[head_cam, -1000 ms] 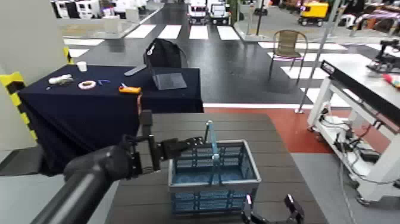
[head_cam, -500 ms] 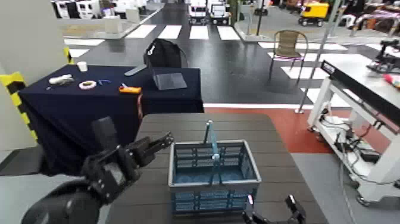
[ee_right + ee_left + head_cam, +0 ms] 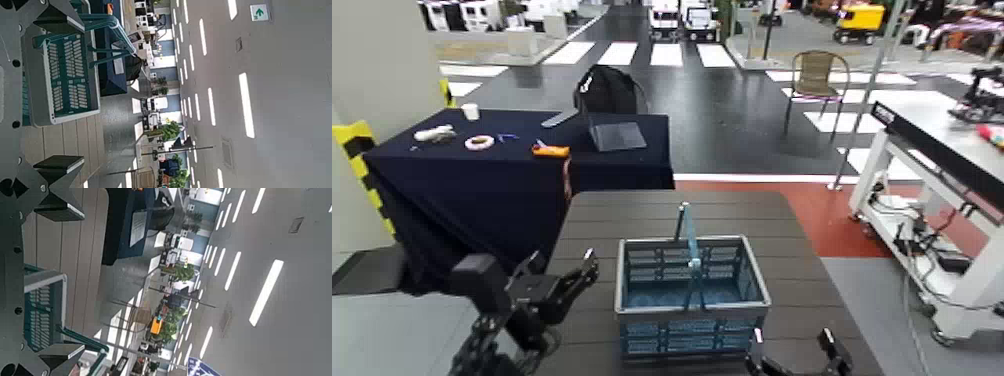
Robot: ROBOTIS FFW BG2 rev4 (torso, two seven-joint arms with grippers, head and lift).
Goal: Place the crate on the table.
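Observation:
The blue-grey slatted crate (image 3: pixel 692 300) stands upright on the dark brown slatted table (image 3: pixel 672 212), its thin light-blue handle (image 3: pixel 684 240) raised. My left gripper (image 3: pixel 572 273) is open and empty, just left of the crate and apart from it. In the left wrist view (image 3: pixel 78 282) the jaws are wide apart with the crate's rim (image 3: pixel 43 286) ahead. My right gripper (image 3: pixel 794 350) is low at the table's near edge, right of the crate, open and empty. The right wrist view (image 3: pixel 74 94) shows the crate (image 3: pixel 66 74) ahead of it.
A navy-draped table (image 3: pixel 482 190) stands at the back left, holding a laptop (image 3: pixel 617 135) and small items, with a backpack behind it. A white-framed workbench (image 3: pixel 932 150) is at the right. A chair (image 3: pixel 818 75) stands farther back. A yellow-black striped post (image 3: pixel 352 145) is at the far left.
My left gripper has drawn back and to the left, away from the crate. The crate has stayed put on the table. The right gripper has barely moved.

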